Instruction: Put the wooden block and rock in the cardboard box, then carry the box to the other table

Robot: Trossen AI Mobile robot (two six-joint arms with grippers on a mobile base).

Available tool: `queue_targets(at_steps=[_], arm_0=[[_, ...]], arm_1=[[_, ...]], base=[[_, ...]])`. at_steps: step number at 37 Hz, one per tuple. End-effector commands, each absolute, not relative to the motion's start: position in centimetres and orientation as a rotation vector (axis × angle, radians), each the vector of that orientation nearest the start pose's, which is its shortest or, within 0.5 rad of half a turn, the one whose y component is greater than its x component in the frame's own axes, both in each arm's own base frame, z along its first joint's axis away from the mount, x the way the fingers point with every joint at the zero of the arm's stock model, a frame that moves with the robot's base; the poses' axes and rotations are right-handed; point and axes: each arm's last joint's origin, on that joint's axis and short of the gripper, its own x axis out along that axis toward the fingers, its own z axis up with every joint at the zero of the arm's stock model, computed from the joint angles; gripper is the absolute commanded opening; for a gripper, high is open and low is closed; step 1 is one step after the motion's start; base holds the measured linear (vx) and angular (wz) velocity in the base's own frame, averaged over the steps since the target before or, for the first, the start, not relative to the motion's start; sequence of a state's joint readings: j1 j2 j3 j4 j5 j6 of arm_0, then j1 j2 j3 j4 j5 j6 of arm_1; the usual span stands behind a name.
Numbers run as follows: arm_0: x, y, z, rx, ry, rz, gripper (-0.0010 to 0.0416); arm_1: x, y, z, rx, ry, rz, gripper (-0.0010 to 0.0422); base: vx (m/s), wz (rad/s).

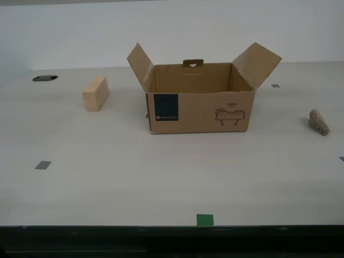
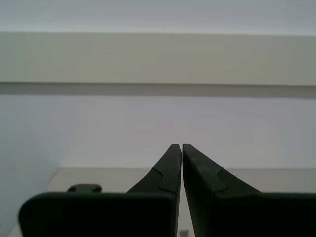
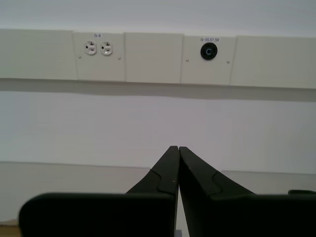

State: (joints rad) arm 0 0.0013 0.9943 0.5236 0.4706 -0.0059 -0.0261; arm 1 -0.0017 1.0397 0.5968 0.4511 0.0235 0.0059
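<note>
One cardboard box (image 1: 199,110), flaps open, on counter (image 1: 161,183); one wooden block (image 1: 95,93) and one rock (image 1: 319,122) flank it, well apart. My first gripper (image 3: 174,148) and my second gripper (image 2: 177,145): fingers together, empty.

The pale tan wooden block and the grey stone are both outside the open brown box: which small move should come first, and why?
Probably open my first gripper and lower it toward the pale tan wooden block. Both grippers are shut on nothing and face the wall; the brown cardboard box stands open and looks empty; the speckled grey rock lies apart.
</note>
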Motion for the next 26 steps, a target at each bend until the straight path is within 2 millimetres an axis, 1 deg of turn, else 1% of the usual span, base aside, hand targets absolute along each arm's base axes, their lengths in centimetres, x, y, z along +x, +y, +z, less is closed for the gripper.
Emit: queue_targets(at_steps=[1,8,12,17,21,26], arm_0=[[21.4,0.0,26.9,-0.010,0.009,0.007,-0.0001],[20.7,0.0,27.2,0.042,0.027,0.007,-0.0001],[20.6,0.0,27.7,0.050,0.082,0.005,-0.0001],[20.7,0.0,29.0,0.050,0.143,0.004,-0.0001],[20.6,0.0,30.5,0.050,0.182,0.003,-0.0001],[20.2,0.0,32.6,0.054,0.294,-0.001,-0.0001]], arm_1=[[23.2,-0.1,28.4,0.008,0.066,-0.028,0.0000],[23.3,-0.1,29.4,0.006,0.135,-0.029,0.0000],[23.4,-0.1,30.1,-0.002,0.161,-0.029,0.0000],[23.3,-0.1,31.2,-0.034,0.205,-0.026,0.0000],[23.3,-0.1,31.9,-0.036,0.235,-0.025,0.0000],[23.2,-0.1,32.7,-0.044,0.248,-0.026,0.0000]], base=[[0.000,0.000],[0.000,0.000],[0.000,0.000],[0.000,0.000],[0.000,0.000],[0.000,0.000]])
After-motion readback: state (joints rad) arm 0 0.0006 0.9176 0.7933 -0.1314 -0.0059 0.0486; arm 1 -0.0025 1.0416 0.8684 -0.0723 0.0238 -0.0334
